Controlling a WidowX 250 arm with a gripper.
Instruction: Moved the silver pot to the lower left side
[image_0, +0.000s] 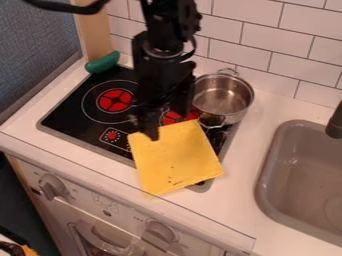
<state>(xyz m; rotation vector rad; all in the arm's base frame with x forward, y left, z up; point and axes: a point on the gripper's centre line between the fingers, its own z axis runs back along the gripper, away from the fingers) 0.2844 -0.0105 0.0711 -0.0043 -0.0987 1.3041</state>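
Nearest, below the front edge of the cooktop (77, 122), is a pale front panel (100, 202) with two knobs, the left one (52, 187) lying below the cooktop's left part and the right one (160, 232) lower and further right; to the right of the cooktop, a grey sink (290, 175) is set into the white worktop (250, 150), with a dark tap (335, 122) at its far right. A yellow cloth (175, 160) lies over the cooktop's front right part, its near end reaching past the front edge onto the worktop; the black hand (155, 131) hangs over the middle of the cooktop, its lower end overlapping the cloth's upper left corner in the view; I cannot tell how far open it is, whether it touches the cloth or whether it has hold of anything. The silver pot (222, 96) stands upright at the cooktop's far right corner, one handle toward the front and one toward the back; a dark green object (102, 62) lies by the cooktop's far left corner; behind the cooktop rises a wall of white tiles (274, 47).
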